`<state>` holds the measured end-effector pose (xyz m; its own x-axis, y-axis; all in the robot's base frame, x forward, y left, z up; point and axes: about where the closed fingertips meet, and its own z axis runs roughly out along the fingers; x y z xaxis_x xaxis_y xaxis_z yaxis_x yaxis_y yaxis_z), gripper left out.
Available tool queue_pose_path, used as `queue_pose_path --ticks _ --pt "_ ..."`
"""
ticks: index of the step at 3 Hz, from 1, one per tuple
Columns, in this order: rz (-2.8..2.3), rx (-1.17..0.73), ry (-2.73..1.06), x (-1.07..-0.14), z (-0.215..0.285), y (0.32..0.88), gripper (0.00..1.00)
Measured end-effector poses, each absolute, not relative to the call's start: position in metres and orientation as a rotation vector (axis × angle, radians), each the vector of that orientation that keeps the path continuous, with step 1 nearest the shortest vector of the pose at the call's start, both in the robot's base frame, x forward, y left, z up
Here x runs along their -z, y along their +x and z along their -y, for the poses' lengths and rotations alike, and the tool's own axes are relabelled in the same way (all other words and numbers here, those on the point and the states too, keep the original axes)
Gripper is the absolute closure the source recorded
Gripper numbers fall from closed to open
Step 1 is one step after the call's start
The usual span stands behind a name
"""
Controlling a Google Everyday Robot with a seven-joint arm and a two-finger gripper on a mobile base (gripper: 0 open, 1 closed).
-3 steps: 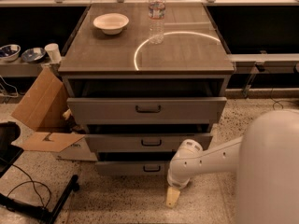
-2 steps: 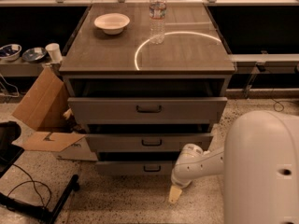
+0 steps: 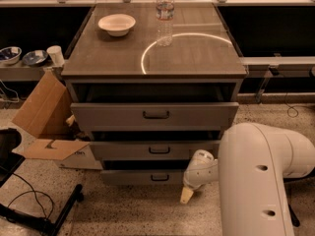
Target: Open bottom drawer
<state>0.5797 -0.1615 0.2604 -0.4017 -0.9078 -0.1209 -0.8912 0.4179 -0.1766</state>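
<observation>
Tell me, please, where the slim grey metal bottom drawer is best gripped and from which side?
Take the slim grey metal bottom drawer by the small dark bar handle at its centre, coming straight from the front: the bar lies horizontal, so pinch it top to bottom. The gripper hangs low, right of the handle.

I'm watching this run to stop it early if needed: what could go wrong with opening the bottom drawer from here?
1. The gripper hangs near the floor beside the bottom drawer, right of its handle and not on it; it may miss the small handle or scrape the floor.
2. The middle drawer stands partly open just above, so the arm could knock it.
3. A jolt could topple the upright water bottle on top.
</observation>
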Motion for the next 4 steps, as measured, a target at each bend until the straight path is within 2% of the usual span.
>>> queue_pose_path --ticks 2,4 --pt "-2.431 0.201 -1.68 -0.223 0.161 0.575 0.0" --pt "-2.321 0.264 -1.759 -0.196 0.16 0.603 0.0"
